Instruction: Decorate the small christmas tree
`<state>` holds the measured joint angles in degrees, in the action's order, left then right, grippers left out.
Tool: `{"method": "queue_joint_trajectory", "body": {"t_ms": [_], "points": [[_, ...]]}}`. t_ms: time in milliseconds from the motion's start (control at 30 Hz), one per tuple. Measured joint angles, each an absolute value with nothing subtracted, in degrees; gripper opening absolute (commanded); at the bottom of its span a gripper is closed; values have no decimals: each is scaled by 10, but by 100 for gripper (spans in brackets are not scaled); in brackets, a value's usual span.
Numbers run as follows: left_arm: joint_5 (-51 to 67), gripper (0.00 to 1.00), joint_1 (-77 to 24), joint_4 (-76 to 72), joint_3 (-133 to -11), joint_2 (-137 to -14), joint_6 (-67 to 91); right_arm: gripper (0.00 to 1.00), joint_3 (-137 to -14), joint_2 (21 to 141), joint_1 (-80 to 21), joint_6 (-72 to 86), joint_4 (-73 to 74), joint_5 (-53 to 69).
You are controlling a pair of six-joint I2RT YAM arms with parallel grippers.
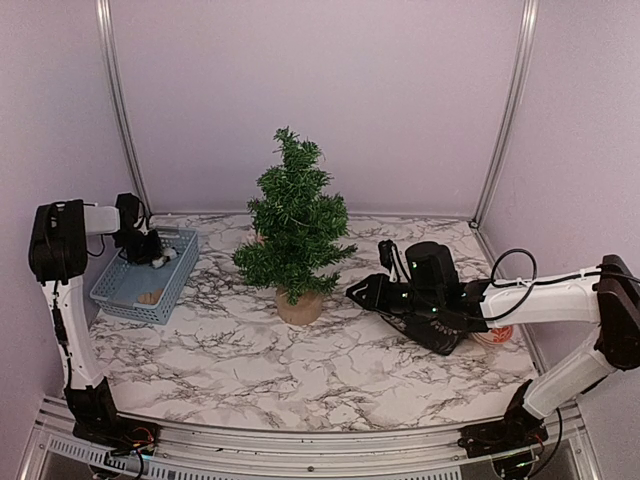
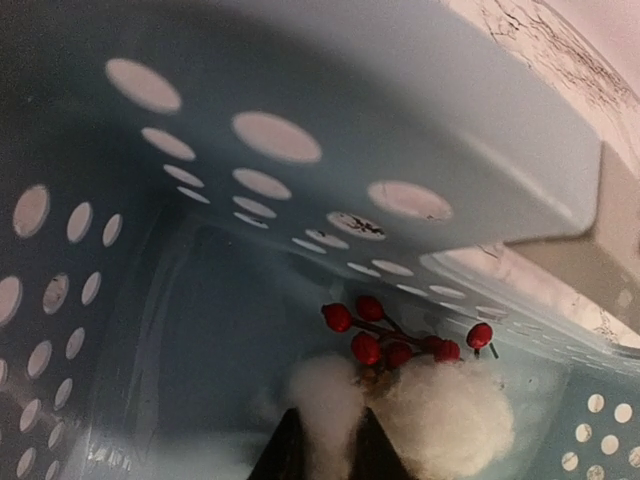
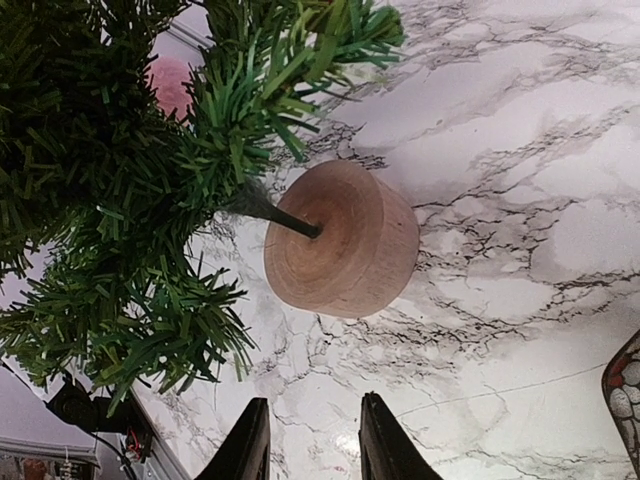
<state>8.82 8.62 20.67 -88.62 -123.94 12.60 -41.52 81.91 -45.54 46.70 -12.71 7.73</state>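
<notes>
Pinching the white tuft in the left basket
Lift straight up: left gripper clamps it; right gripper parted, empty.

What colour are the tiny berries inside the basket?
The berries are bright red. You can see them best in the left wrist view.
</notes>
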Motion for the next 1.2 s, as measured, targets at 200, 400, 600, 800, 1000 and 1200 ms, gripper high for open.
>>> {"method": "queue_joint_trajectory", "body": {"t_ms": [200,400,600,800,1000,1200], "points": [[84,0,84,199,-869,-1222,128,30,-415,819,-455,467,-123,72],[85,0,83,201,-807,-1122,131,29,-415,816,-455,467,-110,63],[105,0,80,194,-738,-974,141,29,-415,775,-455,462,-75,43],[137,0,30,194,-642,-811,161,30,-415,714,-455,435,-49,23],[168,0,-91,195,-595,-605,190,30,-413,672,-448,402,-43,37],[185,0,-192,190,-576,-469,223,30,-413,660,-447,370,-37,59]]}}
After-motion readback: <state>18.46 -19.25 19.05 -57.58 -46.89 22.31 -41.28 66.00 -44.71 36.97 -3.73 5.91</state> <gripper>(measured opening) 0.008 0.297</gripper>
